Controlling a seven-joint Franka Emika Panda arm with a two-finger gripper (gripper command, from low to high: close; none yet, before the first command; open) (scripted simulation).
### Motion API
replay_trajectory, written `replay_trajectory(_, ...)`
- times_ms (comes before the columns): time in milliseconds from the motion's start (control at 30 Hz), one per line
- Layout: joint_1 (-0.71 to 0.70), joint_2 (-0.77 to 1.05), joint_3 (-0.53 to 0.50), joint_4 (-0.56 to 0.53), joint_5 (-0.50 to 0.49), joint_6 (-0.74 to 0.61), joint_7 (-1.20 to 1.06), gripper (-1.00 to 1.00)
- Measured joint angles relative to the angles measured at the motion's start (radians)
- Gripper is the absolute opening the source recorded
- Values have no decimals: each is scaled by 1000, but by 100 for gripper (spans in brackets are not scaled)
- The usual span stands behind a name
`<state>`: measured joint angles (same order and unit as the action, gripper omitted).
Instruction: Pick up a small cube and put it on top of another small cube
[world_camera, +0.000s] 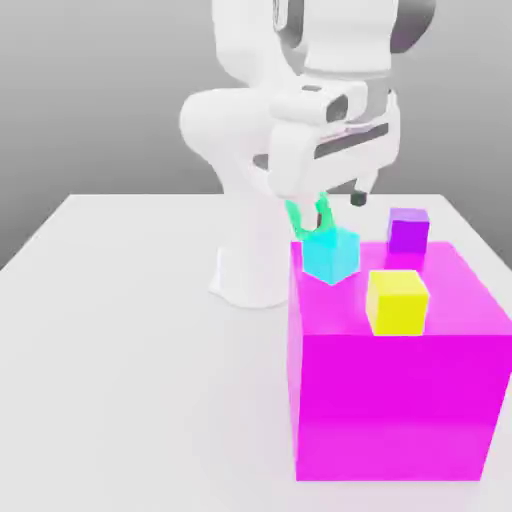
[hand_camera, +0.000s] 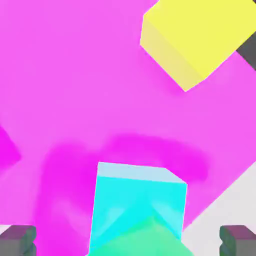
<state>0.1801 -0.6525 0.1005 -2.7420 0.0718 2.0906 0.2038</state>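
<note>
Exterior view: my claw (world_camera: 340, 200) hangs over the big magenta block (world_camera: 400, 400); small plain mint-green pronged piece shows at the small plain cyan cube (world_camera: 331, 254).

Hand view: fingertips (hand_camera: 18, 239) stand wide apart, gripping nothing. Mint-green pronged piece overlaps the cyan cube (hand_camera: 135, 200).

Judgement: approach step; next, lower around the cyan cube to grasp it.
</note>
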Motion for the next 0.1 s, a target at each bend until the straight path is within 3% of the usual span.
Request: replay_trajectory(100, -2, -33, -5, 72, -6, -105, 1, 100)
